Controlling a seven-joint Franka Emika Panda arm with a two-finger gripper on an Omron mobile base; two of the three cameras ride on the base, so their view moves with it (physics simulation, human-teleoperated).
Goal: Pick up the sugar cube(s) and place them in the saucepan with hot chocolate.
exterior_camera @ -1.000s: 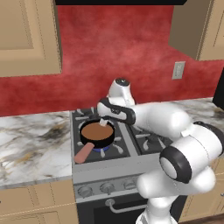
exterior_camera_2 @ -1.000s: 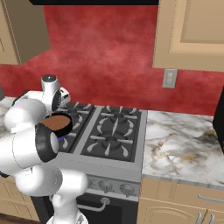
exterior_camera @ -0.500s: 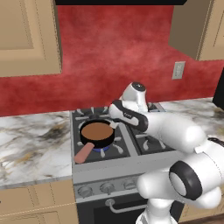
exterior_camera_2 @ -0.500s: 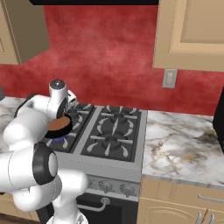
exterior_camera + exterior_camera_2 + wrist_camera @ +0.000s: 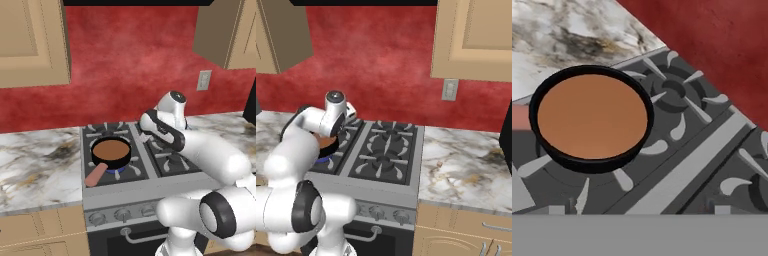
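Gripper state cannot be told: its fingertips are hidden behind the white wrist above the grey gas stove (image 5: 150,165). On the front-left burner sits the small round black saucepan with hot chocolate (image 5: 111,150) (image 5: 592,117), its salmon-pink handle (image 5: 95,174) pointing toward the front edge.

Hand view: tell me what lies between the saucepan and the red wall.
In the hand view, the saucepan with hot chocolate is separated from the red wall by bare stove grate: a rear burner with nothing on it.
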